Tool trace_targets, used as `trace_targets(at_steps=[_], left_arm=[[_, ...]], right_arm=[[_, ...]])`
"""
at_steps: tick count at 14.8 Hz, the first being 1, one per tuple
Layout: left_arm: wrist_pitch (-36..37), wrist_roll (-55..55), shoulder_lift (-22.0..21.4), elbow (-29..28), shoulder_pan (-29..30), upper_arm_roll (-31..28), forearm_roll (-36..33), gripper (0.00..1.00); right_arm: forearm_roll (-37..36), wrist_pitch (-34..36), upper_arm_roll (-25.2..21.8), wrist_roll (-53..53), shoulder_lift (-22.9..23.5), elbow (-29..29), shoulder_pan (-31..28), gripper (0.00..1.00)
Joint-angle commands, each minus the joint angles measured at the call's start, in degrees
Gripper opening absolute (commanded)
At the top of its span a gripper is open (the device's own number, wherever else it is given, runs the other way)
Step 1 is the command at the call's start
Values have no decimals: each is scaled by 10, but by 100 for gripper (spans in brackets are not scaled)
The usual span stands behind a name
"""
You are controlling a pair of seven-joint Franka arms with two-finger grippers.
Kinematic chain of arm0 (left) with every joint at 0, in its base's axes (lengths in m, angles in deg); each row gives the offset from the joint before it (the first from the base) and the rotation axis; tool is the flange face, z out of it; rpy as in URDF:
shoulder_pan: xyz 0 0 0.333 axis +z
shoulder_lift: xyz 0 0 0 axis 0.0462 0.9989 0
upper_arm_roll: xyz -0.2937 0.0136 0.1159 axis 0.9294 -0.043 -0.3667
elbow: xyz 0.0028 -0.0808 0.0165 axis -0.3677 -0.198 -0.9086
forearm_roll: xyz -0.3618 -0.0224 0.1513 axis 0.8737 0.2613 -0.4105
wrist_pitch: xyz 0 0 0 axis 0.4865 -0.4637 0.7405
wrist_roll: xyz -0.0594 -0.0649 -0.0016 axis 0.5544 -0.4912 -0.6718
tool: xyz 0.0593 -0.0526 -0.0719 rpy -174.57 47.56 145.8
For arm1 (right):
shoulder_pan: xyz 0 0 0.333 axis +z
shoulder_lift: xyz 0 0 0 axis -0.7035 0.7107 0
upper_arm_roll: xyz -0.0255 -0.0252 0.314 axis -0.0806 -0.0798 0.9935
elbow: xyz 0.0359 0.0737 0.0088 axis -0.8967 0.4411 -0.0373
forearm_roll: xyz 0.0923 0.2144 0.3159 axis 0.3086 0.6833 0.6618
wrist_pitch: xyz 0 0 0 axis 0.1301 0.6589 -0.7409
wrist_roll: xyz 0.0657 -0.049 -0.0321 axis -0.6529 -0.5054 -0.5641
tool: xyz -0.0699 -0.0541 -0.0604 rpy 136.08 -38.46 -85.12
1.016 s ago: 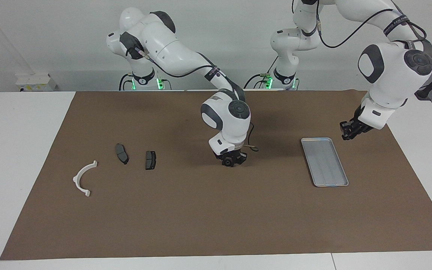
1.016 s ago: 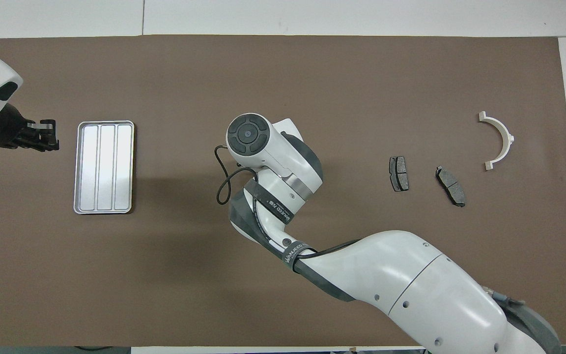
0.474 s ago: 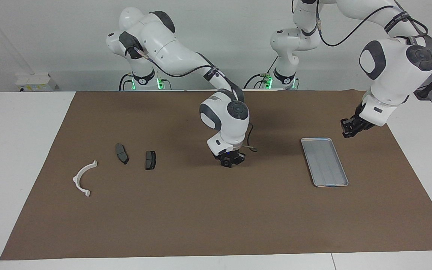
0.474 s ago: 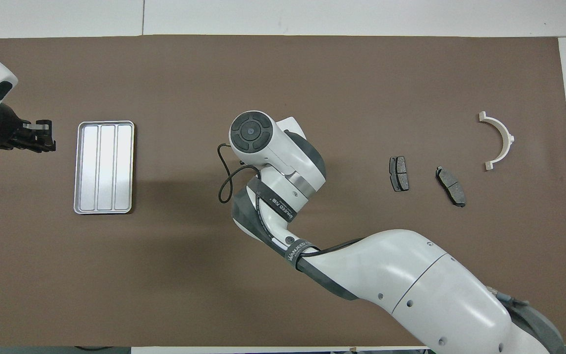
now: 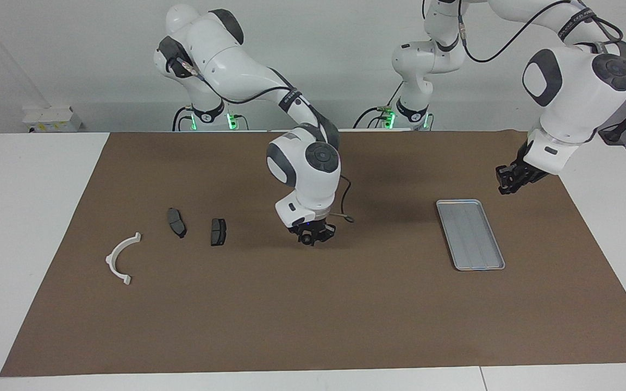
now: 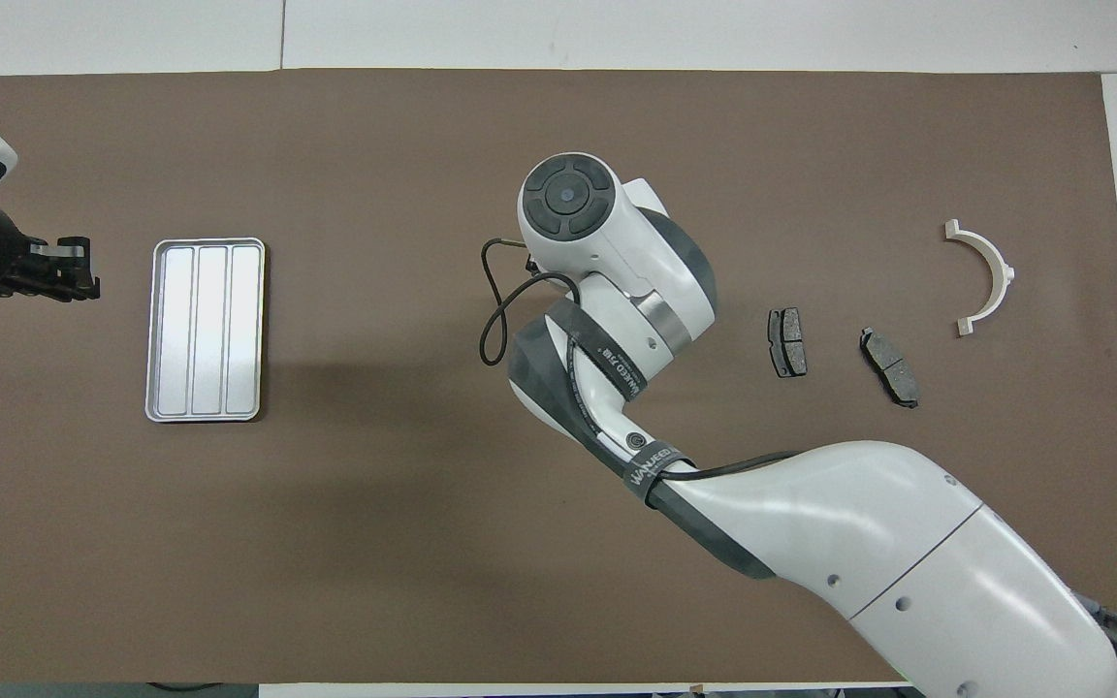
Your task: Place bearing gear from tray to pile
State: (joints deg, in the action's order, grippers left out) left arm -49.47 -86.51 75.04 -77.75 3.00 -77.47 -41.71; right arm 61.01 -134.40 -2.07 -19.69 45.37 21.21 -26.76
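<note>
1. Facing view: right gripper [image 5: 311,238] hangs over bare brown mat [image 5: 313,315] between tray [image 5: 470,234] and pile [image 5: 182,231], jaws grasping a small dark part, likely the bearing gear [image 5: 307,239].
2. Overhead view: left gripper [image 6: 69,276] hovers beside the tray's [image 6: 205,330] edge; jaw state unclear.

facing: high, toward robots | overhead: steeply down | shared: mat [image 5: 313,304]

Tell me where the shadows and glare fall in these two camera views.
Facing view: soft, broad shadow on the brown mat beneath the right arm's end effector. Overhead view: the tray shines pale and bright, a dim shadow patch lies on the mat beside it, and the right arm hides its own end effector.
</note>
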Motion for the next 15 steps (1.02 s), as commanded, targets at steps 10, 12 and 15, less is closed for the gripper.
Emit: trace_targets(at_steps=[10, 12, 15], left_arm=[[-4, -103, -12, -14, -57, 8, 5, 0], [-5, -136, -13, -21, -79, 8, 6, 0], [-25, -218, -17, -40, -122, 9, 8, 0]], right_arm=[[25, -4, 7, -275, -79, 88, -201, 0], [25, -16, 7, -306, -84, 109, -228, 0], [25, -83, 7, -341, -101, 172, -256, 0]])
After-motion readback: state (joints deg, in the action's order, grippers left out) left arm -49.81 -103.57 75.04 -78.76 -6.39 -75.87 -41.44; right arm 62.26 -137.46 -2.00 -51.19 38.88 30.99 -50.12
